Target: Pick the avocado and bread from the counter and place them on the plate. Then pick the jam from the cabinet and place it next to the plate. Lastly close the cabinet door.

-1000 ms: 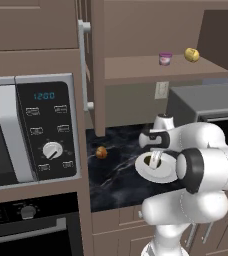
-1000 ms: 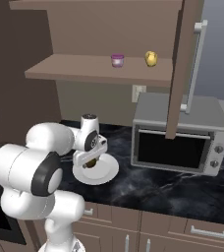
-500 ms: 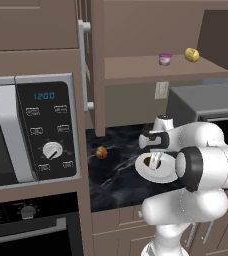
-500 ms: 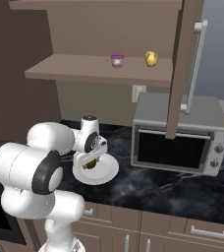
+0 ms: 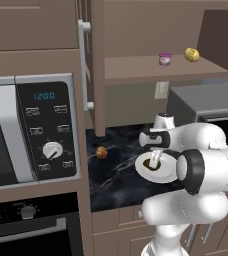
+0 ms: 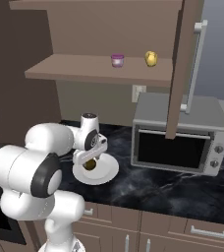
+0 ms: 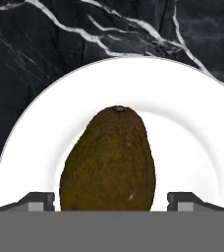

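Note:
The dark olive-brown avocado [image 7: 109, 157] lies on the white plate [image 7: 187, 123], which rests on the black veined counter [image 5: 113, 177]. My gripper [image 7: 111, 199] hangs just above the avocado, open, with a fingertip off each side of it and a small gap on both sides. In the base views the avocado [image 5: 149, 163] [image 6: 89, 165] sits under the hand on the plate [image 5: 167, 176] [image 6: 108, 172]. The round orange-brown bread [image 5: 101, 152] lies on the counter left of the plate. The pink jam [image 5: 165, 58] [image 6: 117, 60] stands on the cabinet shelf [image 5: 146, 70].
The cabinet door [image 6: 182, 64] stands open, its silver handle [image 5: 84, 65] facing out. A yellow ball [image 5: 191, 54] sits right of the jam. A toaster oven [image 6: 182, 140] stands right of the plate, and a microwave [image 5: 31, 130] stands on the left.
The jaws have spread apart and let go of the avocado, which now rests on the plate. The arm has hardly moved.

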### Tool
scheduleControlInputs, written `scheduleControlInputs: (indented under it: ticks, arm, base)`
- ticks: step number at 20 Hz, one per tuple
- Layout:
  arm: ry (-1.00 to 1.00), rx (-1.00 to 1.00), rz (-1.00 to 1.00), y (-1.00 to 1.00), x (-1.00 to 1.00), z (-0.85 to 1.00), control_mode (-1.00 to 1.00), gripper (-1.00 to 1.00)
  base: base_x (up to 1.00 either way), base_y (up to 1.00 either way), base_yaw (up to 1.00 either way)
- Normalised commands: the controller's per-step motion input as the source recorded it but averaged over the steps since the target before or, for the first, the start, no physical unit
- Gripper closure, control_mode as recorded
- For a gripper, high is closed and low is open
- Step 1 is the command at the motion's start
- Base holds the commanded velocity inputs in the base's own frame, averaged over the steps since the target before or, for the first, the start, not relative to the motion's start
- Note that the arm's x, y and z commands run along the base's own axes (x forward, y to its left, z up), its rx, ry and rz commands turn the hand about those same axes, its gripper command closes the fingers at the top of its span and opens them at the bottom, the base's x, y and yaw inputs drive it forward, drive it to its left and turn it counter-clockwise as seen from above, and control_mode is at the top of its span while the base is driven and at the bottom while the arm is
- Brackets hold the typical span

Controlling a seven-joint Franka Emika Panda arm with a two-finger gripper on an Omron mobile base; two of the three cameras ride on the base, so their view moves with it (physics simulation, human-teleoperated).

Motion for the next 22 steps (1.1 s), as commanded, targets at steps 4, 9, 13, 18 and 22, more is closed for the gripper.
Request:
scheduleControlInputs:
  ticks: [4,9,13,18,22]
  arm:
    - [-0.01,0.00,0.00,0.01,0.00,0.60,-1.00,-1.00]
    - [0.00,0.00,0.00,0.02,-0.01,0.37,-1.00,-1.00]
    - [-0.01,0.02,0.00,0.54,-0.13,0.24,-1.00,-1.00]
    - [0.00,0.10,0.02,0.57,-0.01,0.09,-1.00,-1.00]
    - [-0.03,0.09,0.03,0.51,0.04,0.02,-1.00,-1.00]
  base:
    - [0.00,0.00,0.00]
    - [0.00,0.00,0.00]
    - [0.00,0.00,0.00]
    - [0.00,0.00,0.00]
    - [0.00,0.00,0.00]
